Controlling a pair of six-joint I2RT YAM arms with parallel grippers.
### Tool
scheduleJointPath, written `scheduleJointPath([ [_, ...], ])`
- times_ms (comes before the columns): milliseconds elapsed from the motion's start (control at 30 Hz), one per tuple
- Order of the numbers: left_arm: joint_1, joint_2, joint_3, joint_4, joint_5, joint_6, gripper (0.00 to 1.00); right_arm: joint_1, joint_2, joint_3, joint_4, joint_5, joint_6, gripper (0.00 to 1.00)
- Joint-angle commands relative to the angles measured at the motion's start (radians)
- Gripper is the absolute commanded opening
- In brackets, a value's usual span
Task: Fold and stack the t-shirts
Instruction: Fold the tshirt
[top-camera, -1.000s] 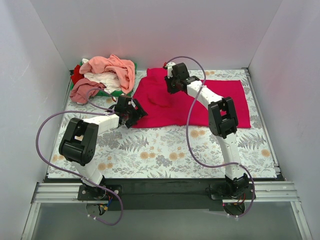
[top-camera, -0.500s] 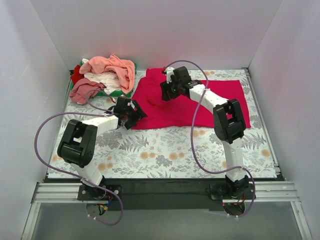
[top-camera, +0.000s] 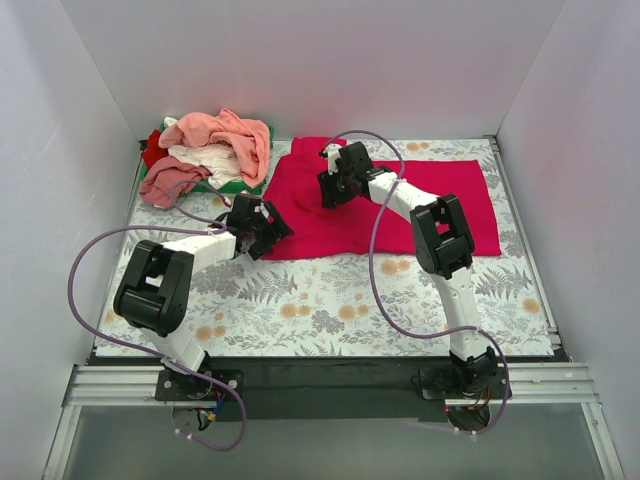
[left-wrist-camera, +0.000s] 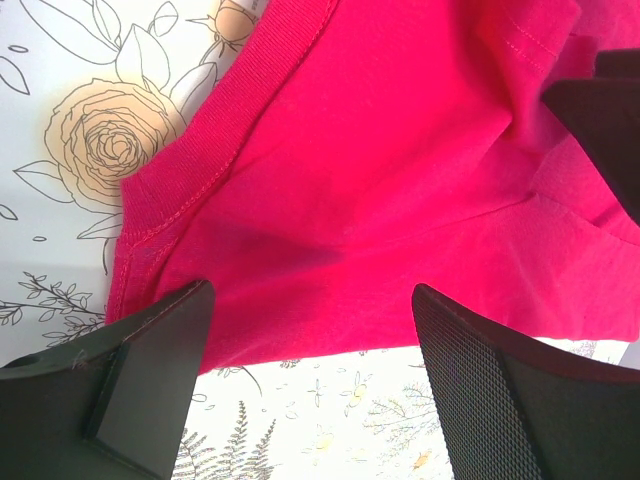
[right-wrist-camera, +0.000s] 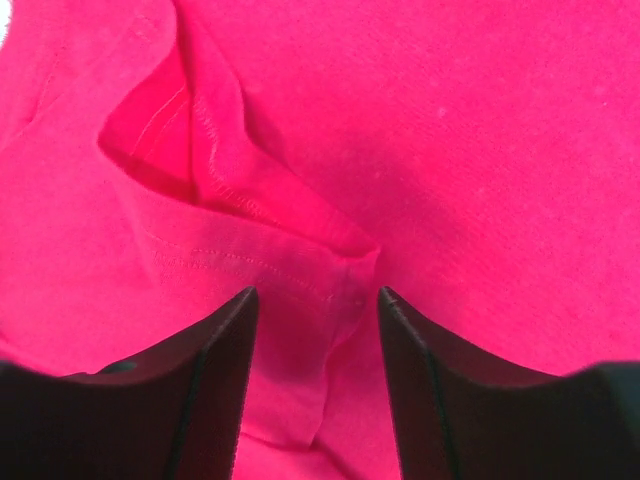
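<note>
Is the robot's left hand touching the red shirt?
Cannot tell. The left wrist view shows the open left hand straddling the edge of the red shirt, but not whether its fingers reach it.

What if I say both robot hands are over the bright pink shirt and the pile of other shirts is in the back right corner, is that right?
Not quite. The top view shows the pile of other shirts in the back left corner. The left gripper and right gripper are indeed over the bright pink shirt.
</note>
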Motion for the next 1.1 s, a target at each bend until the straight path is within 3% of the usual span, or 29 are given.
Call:
scheduleJointPath([
  [0, 0.005, -0.009, -0.038, -0.113, -0.012, 0.023, 0.8, -0.002, 0.034, 0.089, 0.017, 0.015, 0.007, 0.54],
  [67, 0.005, -0.009, -0.038, -0.113, -0.016, 0.023, 0.8, -0.004, 0.042, 0.097, 0.017, 0.009, 0.013, 0.45],
  [200, 0.005, -0.006, -0.037, -0.113, -0.015, 0.026, 0.8, -0.004, 0.052, 0.114, 0.023, 0.054, 0.047, 0.08],
  [267, 0.005, -0.004, -0.038, -0.115, -0.016, 0.026, 0.79, -0.004, 0.049, 0.115, 0.022, 0.072, 0.047, 0.01],
  [800, 0.005, -0.023, -0.053, -0.119, -0.026, 0.019, 0.8, -0.008, 0.009, 0.074, 0.031, 0.298, 0.122, 0.03],
  [900, 0.006, -0.03, -0.053, -0.124, -0.026, 0.019, 0.79, -0.01, -0.018, 0.05, 0.025, 0.369, 0.142, 0.07],
  [967, 0.005, -0.041, -0.052, -0.124, -0.023, 0.019, 0.79, -0.008, -0.037, 0.034, 0.025, 0.36, 0.139, 0.34],
  [1033, 0.005, -0.052, -0.046, -0.125, -0.019, 0.022, 0.79, -0.008, -0.081, 0.005, 0.022, 0.334, 0.131, 0.49],
  [1067, 0.005, -0.056, -0.041, -0.125, -0.016, 0.022, 0.8, -0.01, -0.099, -0.006, 0.022, 0.331, 0.128, 0.67],
])
